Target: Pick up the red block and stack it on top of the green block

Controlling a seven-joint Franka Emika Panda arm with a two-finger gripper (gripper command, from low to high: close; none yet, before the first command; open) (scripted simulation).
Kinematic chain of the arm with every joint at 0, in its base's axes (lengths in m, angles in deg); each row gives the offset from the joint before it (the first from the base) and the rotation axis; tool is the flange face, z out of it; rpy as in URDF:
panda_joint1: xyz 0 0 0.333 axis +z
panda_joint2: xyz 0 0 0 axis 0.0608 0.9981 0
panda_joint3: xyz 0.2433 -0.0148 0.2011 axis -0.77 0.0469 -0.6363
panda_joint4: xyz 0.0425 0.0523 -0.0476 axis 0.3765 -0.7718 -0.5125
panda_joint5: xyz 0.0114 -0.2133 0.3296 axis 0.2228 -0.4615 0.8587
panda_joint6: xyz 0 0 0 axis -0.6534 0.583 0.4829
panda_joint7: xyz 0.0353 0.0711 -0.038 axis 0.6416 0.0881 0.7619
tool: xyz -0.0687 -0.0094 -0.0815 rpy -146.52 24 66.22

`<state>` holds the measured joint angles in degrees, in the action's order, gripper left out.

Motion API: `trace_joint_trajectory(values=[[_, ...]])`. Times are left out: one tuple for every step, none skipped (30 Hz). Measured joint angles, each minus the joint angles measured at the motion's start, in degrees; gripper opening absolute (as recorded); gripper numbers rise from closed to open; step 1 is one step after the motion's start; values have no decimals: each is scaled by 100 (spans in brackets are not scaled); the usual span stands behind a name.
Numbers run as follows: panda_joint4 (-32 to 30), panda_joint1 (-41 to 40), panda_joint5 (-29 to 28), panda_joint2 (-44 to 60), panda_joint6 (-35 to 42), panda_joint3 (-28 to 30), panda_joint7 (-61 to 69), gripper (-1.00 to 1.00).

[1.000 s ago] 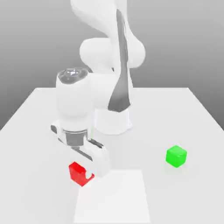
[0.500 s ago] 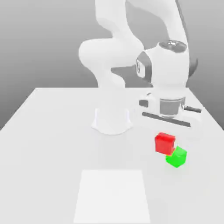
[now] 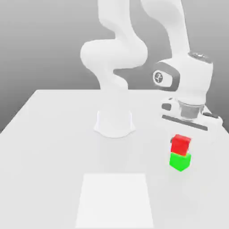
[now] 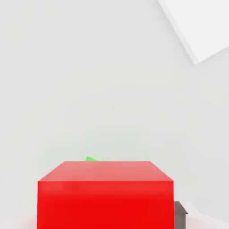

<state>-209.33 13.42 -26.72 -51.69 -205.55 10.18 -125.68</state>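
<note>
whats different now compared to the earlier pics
The red block, by the white slab at first, was carried to the exterior view's right and is now over the green block, still held in the gripper. The arm swung right with it. The green block and the white slab stayed put.

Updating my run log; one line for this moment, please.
gripper: shut on red block | red block: over green block | release: not yet

You now have the red block above the green block, shifted toward the exterior view's right from up beside it; your arm is over there too, its hand still at about the same height.
</note>
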Motion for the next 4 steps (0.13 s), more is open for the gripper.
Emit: trace_joint_trajectory(values=[[-3, -22, -51, 108, -124, -6, -35, -100], [-8, -31, -38, 209, -253, -10, -25, -100], [-15, -24, 9, 284, -356, -37, 9, 100], [-15, -10, 9, 284, -356, -37, 9, 100]])
